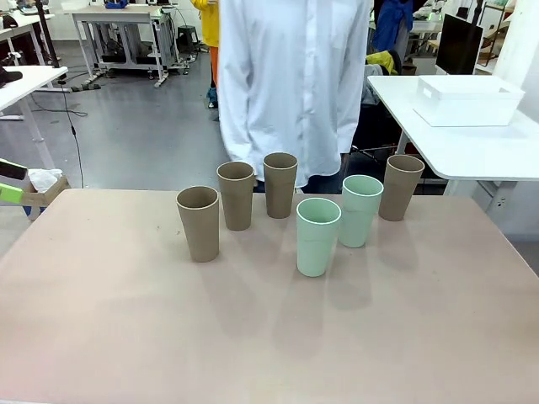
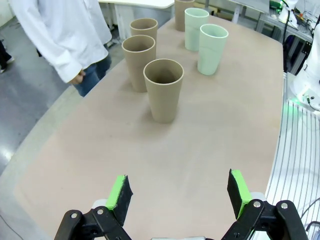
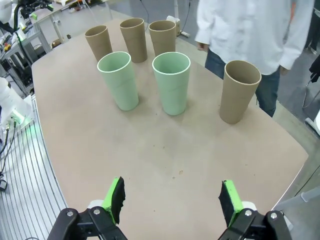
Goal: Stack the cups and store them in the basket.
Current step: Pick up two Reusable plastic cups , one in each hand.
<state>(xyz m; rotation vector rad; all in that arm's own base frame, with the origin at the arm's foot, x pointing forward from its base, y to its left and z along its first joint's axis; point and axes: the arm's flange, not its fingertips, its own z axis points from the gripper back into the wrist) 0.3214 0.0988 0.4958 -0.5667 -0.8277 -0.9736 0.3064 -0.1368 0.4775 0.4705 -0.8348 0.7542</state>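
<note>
Front view: six cups stand upright and unstacked on the bench, and both sets of fingers are apart and empty.
Bench (image 1: 101,337) surface is matte pinkish-beige with rounded corners, bare on the robot's side. Beyond it lie a grey floor, white work tables and a person (image 1: 290,84) in a white shirt at the far edge. Three khaki-brown cups (image 1: 237,195) form a slanted row left of centre. Two mint cups (image 1: 317,237) stand right of them, and a fourth khaki-brown cup (image 1: 400,187) stands farthest right. The basket (image 1: 467,99) sits on a separate white bench at far right, well apart from the cups. Left fingers (image 2: 120,192) stand wide apart over bare bench, with the nearest khaki cup (image 2: 163,90) ahead, well apart. Right fingers (image 3: 229,197) stand wide apart, with the mint cups ahead, well apart.
</note>
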